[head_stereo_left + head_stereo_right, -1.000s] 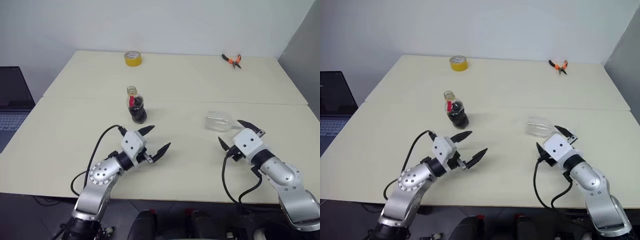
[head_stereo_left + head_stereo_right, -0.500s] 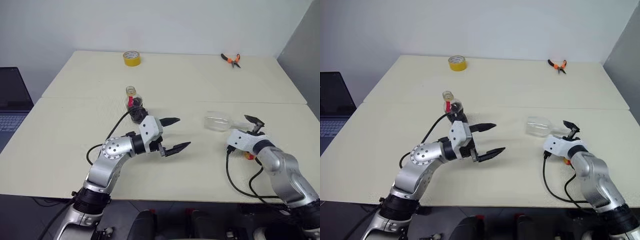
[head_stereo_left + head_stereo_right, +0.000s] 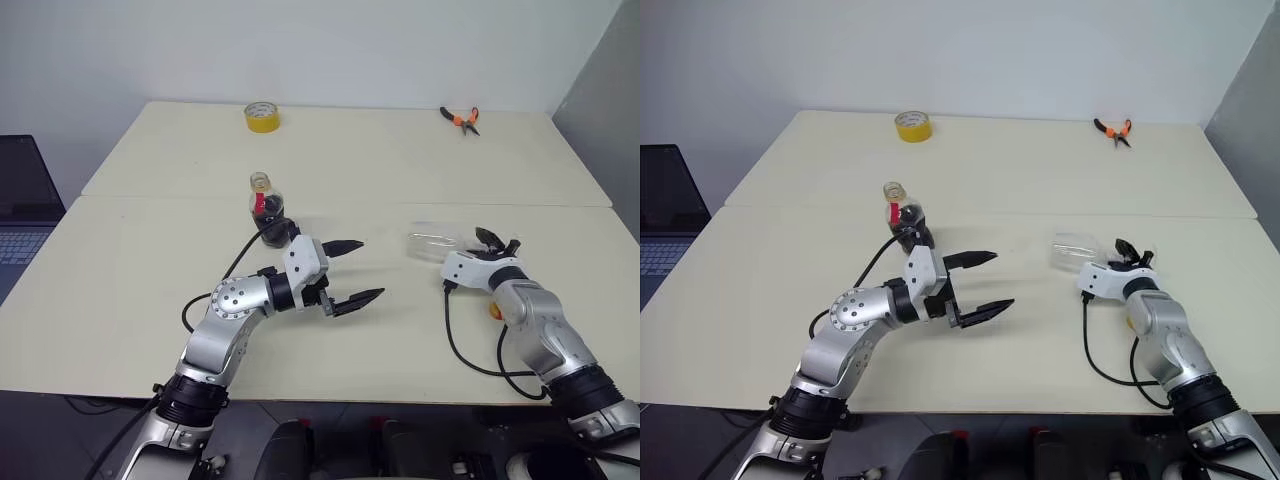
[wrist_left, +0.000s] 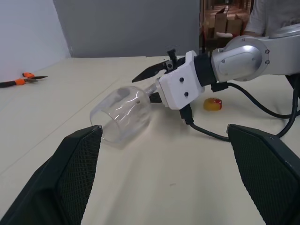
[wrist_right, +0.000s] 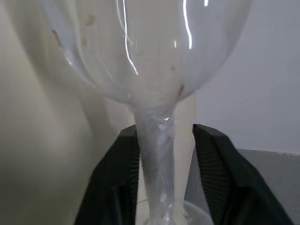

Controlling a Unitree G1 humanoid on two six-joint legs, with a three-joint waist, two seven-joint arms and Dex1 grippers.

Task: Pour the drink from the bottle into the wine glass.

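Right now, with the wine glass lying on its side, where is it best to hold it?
By the thin stem, coming from the foot end. The wine glass lies with its bowl toward the bottle, and the right claw probably fits the stem better than the bowl.

No text can be read; the bottle's [image 3: 268,213] red label is illegible.

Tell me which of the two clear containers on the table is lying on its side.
The wine glass, on the right side of the table with the right gripper at its stem. The bottle of dark drink stands upright behind the left gripper.
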